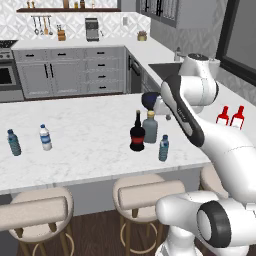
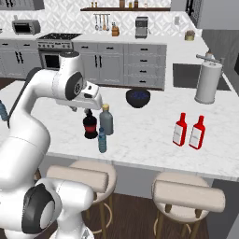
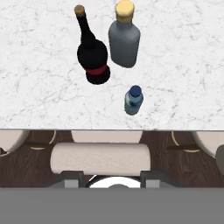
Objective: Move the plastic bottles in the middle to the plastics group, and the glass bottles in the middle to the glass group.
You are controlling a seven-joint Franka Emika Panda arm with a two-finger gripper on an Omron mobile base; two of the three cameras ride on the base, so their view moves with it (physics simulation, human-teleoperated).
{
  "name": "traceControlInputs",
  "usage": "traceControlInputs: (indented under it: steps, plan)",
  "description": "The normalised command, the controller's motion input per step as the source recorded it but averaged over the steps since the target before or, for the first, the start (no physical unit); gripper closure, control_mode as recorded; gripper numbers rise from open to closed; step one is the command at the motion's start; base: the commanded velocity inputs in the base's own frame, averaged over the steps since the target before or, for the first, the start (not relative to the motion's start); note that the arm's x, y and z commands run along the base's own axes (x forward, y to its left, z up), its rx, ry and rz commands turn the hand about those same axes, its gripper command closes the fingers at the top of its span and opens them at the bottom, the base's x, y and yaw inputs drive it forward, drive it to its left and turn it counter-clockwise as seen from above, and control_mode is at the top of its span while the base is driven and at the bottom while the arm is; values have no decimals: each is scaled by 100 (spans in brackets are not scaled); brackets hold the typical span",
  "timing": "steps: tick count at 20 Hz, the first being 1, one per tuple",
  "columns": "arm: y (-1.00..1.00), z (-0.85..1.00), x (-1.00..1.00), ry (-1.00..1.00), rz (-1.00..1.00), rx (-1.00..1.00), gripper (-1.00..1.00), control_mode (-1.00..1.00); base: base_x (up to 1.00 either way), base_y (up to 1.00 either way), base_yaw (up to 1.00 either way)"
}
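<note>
You see a white marble worktop [image 1: 80, 125] with padded stools [image 1: 37, 212] tucked under its near edge. A dark blue bowl [image 2: 138, 97] sits on it toward the far side, and a tall white paper-towel roll [image 2: 207, 83] stands beside the sink [image 2: 186, 74]. Behind, grey cabinets [image 1: 70, 70] line the wall, with an oven [image 2: 52, 57], a microwave [image 2: 25, 27], a coffee machine [image 1: 92, 29] and hanging utensils [image 1: 42, 24].

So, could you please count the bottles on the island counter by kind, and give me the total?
Small plastic water bottles: 3 (teal, white-clear, bluish middle one)
Red glass bottles: 2
Black bottle with red label: 1
Grey-blue bottle with tan cap: 1
Total: 7
</note>
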Motion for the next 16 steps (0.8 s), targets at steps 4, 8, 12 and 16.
traceControlInputs:
  steps: [4,8,12,16]
  plan:
    - [-3,-7,-23,1,1,0,-100,-100,0,0,0]
    - [-20,-30,-57,1,2,0,-100,-100,0,0,0]
    - [-17,-39,-45,-1,3,-10,-100,-100,0,0,0]
    - [-17,-50,0,0,-1,-13,-100,-100,0,0,0]
